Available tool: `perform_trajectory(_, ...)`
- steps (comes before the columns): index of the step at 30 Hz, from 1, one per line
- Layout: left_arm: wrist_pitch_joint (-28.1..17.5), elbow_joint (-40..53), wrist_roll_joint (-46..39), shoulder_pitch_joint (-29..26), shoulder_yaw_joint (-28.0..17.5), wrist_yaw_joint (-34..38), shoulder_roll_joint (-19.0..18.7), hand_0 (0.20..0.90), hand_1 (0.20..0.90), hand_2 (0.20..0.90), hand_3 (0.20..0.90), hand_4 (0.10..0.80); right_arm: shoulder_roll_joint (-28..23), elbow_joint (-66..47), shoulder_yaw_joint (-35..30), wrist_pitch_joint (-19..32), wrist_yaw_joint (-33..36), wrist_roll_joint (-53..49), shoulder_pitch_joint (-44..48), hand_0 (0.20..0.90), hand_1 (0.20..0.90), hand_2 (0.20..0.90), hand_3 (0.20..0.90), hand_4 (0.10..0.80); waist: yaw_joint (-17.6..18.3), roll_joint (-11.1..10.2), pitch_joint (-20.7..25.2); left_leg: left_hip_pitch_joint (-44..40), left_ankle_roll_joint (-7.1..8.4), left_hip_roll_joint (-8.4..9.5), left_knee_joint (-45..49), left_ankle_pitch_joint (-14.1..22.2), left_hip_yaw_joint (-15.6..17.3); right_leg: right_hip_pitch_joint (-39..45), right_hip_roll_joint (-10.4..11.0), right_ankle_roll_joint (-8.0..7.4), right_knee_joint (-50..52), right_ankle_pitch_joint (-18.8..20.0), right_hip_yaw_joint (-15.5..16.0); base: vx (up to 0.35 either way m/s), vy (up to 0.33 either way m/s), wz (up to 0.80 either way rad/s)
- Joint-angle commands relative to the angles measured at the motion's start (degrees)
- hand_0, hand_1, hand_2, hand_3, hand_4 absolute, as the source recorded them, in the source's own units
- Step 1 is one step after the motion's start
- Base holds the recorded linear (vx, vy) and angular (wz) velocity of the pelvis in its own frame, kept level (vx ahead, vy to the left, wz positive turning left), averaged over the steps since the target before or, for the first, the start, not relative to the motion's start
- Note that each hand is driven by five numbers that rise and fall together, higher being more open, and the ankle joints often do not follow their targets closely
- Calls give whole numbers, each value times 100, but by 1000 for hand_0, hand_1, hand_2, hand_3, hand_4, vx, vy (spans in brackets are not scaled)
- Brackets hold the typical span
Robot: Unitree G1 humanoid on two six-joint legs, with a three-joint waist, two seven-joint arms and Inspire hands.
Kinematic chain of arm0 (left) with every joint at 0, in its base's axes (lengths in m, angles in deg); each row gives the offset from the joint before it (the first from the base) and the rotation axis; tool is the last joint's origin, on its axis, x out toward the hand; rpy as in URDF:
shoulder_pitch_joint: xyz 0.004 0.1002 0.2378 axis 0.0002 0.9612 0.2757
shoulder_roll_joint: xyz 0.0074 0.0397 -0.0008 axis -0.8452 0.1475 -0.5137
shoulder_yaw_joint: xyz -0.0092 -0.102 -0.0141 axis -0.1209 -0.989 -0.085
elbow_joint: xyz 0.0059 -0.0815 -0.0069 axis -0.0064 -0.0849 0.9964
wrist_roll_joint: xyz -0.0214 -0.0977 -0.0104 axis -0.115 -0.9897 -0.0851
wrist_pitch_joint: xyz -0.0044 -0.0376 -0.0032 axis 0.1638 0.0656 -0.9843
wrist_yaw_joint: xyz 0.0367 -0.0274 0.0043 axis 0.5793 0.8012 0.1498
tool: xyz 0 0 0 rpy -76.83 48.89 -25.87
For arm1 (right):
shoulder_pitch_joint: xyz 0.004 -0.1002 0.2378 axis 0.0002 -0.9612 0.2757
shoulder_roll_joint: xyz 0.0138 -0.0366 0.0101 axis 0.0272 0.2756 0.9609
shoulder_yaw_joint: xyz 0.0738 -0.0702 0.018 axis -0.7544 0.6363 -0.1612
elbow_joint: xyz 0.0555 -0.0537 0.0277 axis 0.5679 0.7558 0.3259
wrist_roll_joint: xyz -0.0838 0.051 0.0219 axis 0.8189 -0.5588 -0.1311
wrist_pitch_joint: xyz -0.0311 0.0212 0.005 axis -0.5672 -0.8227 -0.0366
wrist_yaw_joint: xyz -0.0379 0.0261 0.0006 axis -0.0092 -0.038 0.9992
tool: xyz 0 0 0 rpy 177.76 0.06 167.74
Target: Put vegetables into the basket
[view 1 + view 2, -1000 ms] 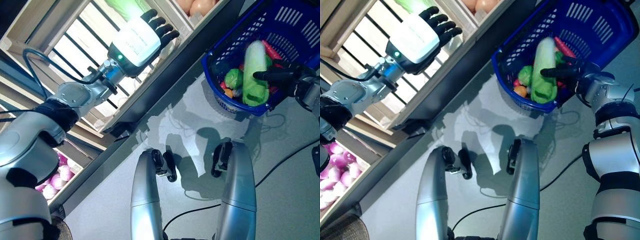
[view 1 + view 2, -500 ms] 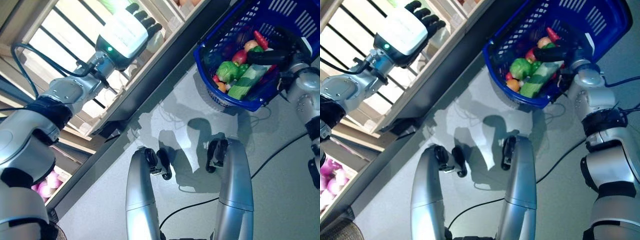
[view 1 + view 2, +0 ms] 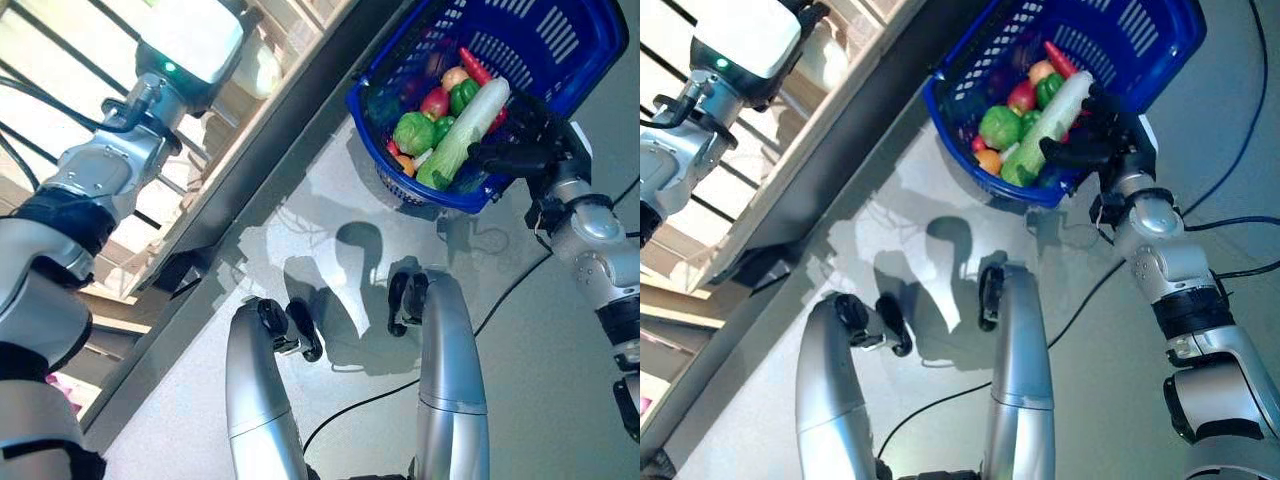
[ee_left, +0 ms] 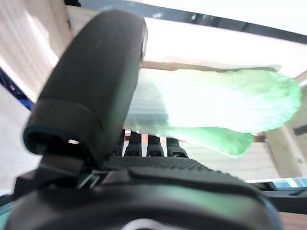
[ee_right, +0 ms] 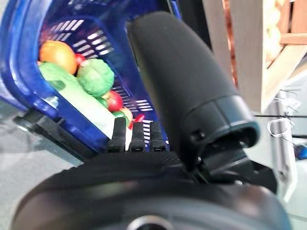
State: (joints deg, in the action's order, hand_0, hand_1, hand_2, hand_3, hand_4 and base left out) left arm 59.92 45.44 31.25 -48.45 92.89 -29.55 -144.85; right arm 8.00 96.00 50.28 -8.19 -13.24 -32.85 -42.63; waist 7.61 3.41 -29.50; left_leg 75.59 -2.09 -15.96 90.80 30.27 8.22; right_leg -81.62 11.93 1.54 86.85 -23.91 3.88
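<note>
A blue basket [image 3: 600,60] stands on the floor at the upper right, holding several vegetables. A long pale green cabbage [image 3: 468,122] lies slanted in it beside a round green vegetable [image 3: 412,132] and a red one [image 3: 435,102]. My right hand [image 3: 515,155] hovers at the basket's near rim, open, with straight fingers [image 5: 136,134] and nothing in it. My left hand [image 3: 195,40] reaches into the wooden shelf at the upper left. Its fingers are straight, open, just short of another pale green cabbage [image 4: 216,103] lying on the shelf.
A slatted wooden shelf [image 3: 120,250] with a dark front edge [image 3: 270,150] runs diagonally across the left. Grey floor [image 3: 560,380] spreads between the shelf and the basket. Wooden posts [image 5: 242,48] stand beside the basket.
The long cabbage has shifted and now lies slanted in the basket. My right hand has drawn back to the rim. My left hand reached deeper into the shelf. The camera shifted.
</note>
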Motion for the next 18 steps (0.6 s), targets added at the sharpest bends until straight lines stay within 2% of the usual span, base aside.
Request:
perform_trajectory(1, 514, -406, -101, -403, -355, -365, -377, 900, 900, 900, 900, 800, -33, -356, -759, 698, -280, -39, -27, 900, 900, 900, 900, 800, 80, -134, 339, 161, -49, -8, -127, 256, -34, 247, 302, 16, -202, -84, -19, 22, 26, -15)
perform_trajectory(5, 640, -477, -217, -499, -259, -1022, -306, 900, 900, 900, 900, 800, 3, -482, -759, 671, -279, 26, -11, 900, 900, 900, 900, 800, 85, -143, 326, 303, -59, -58, -77, 232, -48, 111, 311, 0, -173, -37, -20, 15, 13, -6)
perform_trajectory(12, 368, -541, -253, -461, -222, -1608, -271, 900, 900, 900, 900, 800, 18, -647, -821, 751, -350, -41, -91, 900, 900, 900, 900, 800, 102, -120, 304, 377, -62, -110, -83, 194, -51, 46, 365, -13, -158, -28, -14, 6, -4, -3)
perform_trajectory(18, 620, -652, -639, -396, -237, -2095, -267, 900, 900, 900, 900, 800, 41, -795, -789, 845, -368, 62, 19, 900, 900, 900, 900, 800, 74, -95, 310, 277, -49, -127, -181, 159, -27, 153, 412, -4, -249, -37, 31, -5, -16, 1)
